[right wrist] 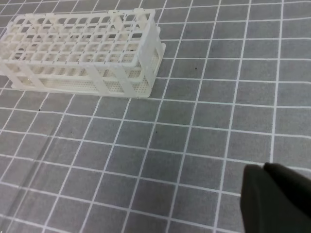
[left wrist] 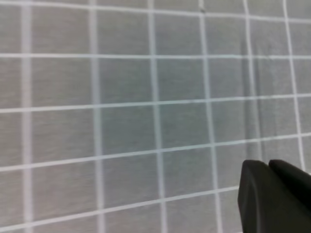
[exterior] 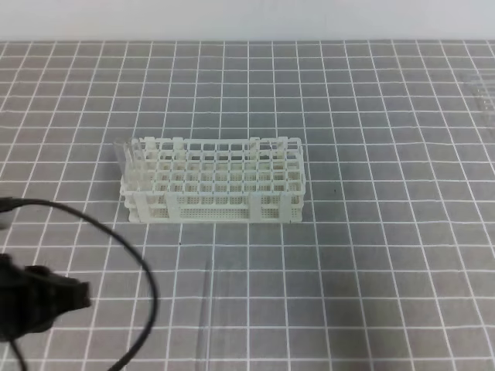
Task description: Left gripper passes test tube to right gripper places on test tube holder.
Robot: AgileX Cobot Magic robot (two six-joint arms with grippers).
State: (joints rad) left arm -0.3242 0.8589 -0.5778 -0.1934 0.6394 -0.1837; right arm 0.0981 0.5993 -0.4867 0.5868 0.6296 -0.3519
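Left gripper [exterior: 73, 297] shut, just left of flat-lying test tube [exterior: 206, 309].

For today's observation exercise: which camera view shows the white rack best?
The exterior high view: the whole rack sits mid-frame on the gridded mat, its hole grid and front side visible. The right wrist view shows it closer and sharper, but its left end is cut off by the frame edge. The left wrist view shows mat, the test tube and the gripper's fingertips, no rack.
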